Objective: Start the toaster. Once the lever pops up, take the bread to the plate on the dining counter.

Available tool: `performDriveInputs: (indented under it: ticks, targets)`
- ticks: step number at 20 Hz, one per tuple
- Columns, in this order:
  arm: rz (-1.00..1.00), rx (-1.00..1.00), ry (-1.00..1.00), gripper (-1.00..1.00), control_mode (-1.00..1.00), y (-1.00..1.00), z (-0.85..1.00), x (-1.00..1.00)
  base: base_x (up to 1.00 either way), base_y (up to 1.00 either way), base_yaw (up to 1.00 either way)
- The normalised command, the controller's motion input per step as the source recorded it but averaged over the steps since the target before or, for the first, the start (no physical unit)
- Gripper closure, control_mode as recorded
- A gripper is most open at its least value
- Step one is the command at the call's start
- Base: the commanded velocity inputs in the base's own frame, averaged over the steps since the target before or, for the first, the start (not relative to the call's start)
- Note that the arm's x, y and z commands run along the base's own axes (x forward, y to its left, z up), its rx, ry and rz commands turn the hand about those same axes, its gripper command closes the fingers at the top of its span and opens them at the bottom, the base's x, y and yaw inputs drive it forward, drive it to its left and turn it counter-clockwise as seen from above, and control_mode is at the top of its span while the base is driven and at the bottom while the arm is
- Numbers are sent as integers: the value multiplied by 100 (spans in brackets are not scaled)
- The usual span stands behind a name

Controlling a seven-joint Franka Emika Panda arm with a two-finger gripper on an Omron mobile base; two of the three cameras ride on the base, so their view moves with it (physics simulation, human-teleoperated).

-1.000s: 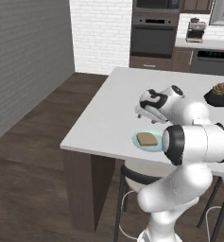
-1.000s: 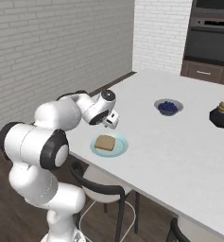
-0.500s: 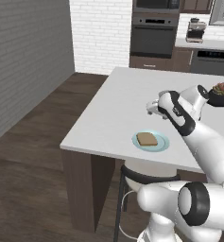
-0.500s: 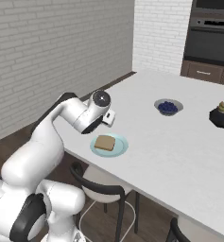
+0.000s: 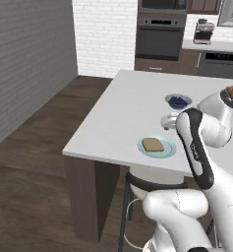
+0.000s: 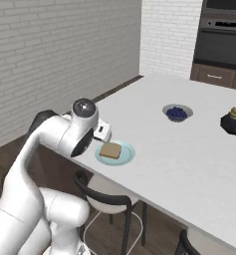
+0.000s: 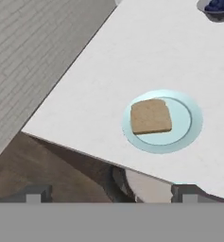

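Lying flat on the plate [image 7: 162, 121], the bread [image 7: 151, 116] is sitting well ahead of the jaws [image 7: 110, 193] in the hand view, a little toward the right-hand tip, with nothing between the two tips. The jaws are standing wide apart and holding nothing, their dark tips showing at the bottom corners of that view, out past the near edge of the tabletop [image 7: 132, 52] and over the seat below it. That spread looks like the posture of a hand that is done with its load, so by my reading the delivery is as good as complete.

Going on rightward, the slice is resting wholly inside the plate's rim, slightly toward the side away from the right tip, which suits a drop from above and not a careful centring. It is nearly square, so its long axis is hard to call; its rounded top edge is pointing away from the jaws, its straighter bottom edge facing them.

Farther off and to the right, a small bowl [image 7: 218, 8] of dark blue contents is standing well apart from the plate.

In the right base view the jaws are partly hidden behind the arm, just beside the plate.
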Motion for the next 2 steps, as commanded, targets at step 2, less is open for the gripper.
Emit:
performDriveInputs:
  ticks: [2]
  targets:
    - [0, -13, 11, -100, -100, 11, 0, -100, 0, 0, 0]
